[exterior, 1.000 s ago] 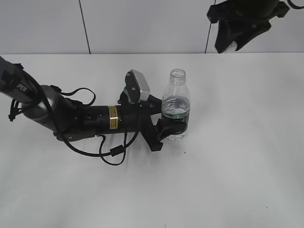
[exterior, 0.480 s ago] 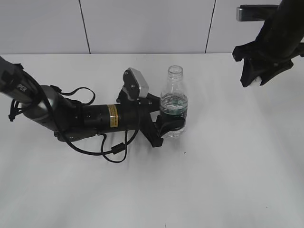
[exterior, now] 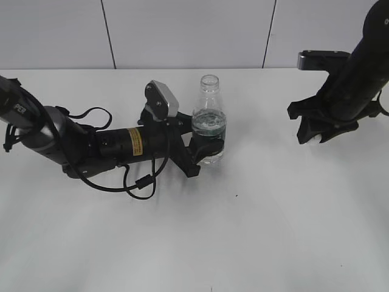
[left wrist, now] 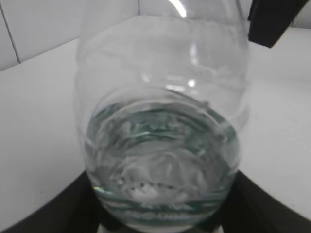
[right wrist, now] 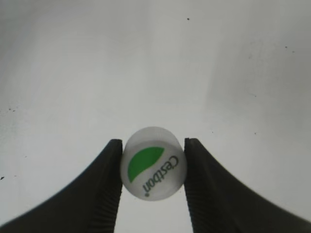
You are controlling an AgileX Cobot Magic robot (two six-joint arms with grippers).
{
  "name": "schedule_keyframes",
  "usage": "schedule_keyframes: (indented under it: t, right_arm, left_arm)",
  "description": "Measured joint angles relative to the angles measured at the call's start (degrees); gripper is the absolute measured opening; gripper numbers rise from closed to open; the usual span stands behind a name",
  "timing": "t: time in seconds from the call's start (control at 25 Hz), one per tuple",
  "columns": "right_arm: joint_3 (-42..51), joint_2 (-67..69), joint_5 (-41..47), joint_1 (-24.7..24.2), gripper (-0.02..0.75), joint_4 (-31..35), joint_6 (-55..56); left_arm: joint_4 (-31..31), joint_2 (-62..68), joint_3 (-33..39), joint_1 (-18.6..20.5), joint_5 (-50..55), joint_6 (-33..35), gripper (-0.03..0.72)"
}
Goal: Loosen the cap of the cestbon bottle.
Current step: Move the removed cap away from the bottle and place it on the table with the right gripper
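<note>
- Two grippers are engaged, each on a separate part: the left gripper (exterior: 206,151) clamps the bottle (exterior: 209,121), and the right gripper (right wrist: 153,165) pinches the cap (right wrist: 153,169).
- Bottle: upright on the table (exterior: 255,231) at the centre, neck open with no cap on it. Jaws close around its lower body, at and below the green label band.
- Bottle handling, judged: thin clear plastic, part-filled with water, so light and soft-walled. A hard squeeze would dent it and could push water up the open neck. The low hold on the labelled waist looks the firmest place.
- Cap: off the bottle, held well to the right above the table, green patch and print facing the wrist camera. Jaws are narrow, one pad on each side of its rim.
- Cap handling, judged: small, stiff, very light, with a smooth wall. It could slip or pop out of a pinch set off-centre.
- Left arm: stretched low along the table, reaching in from the left.
- Right arm: comes down from the upper right, fingers (exterior: 309,132) pointing down near the table.
</note>
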Motion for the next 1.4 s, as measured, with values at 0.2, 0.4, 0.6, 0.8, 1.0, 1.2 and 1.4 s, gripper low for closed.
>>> schedule_keyframes:
  t: [0.2,0.4,0.6,0.8,1.0,1.2,1.4]
  right_arm:
    - [3.1,2.9,-5.9,0.0,0.296,0.1,-0.1]
    - [3.4,6.4,-10.6,0.1,0.296,0.1,-0.2]
    - [3.4,8.0,-10.9,0.1,0.304,0.1,-2.4]
    - [3.4,8.0,-10.8,0.1,0.522,0.1,-4.3]
    - [3.4,8.0,-10.8,0.1,0.599,0.5,-4.5]
    - [3.4,7.7,-10.3,0.1,0.597,0.6,-5.2]
    - [3.4,6.1,-8.7,0.1,0.597,0.8,-5.3]
  left_arm:
    - [0.1,0.0,0.0,0.0,0.0,0.0,0.417]
    - [0.5,0.0,0.0,0.0,-0.1,0.2,0.416]
    - [0.7,0.0,0.0,0.0,-0.2,0.2,0.416]
    - [0.7,0.0,0.0,0.1,-0.2,0.2,0.420]
    - [0.9,0.0,0.0,0.1,-0.2,0.2,0.520]
    - [1.4,0.0,0.0,0.2,-0.2,0.2,0.590]
    - [5.8,0.0,0.0,1.9,-0.5,-0.3,0.590]
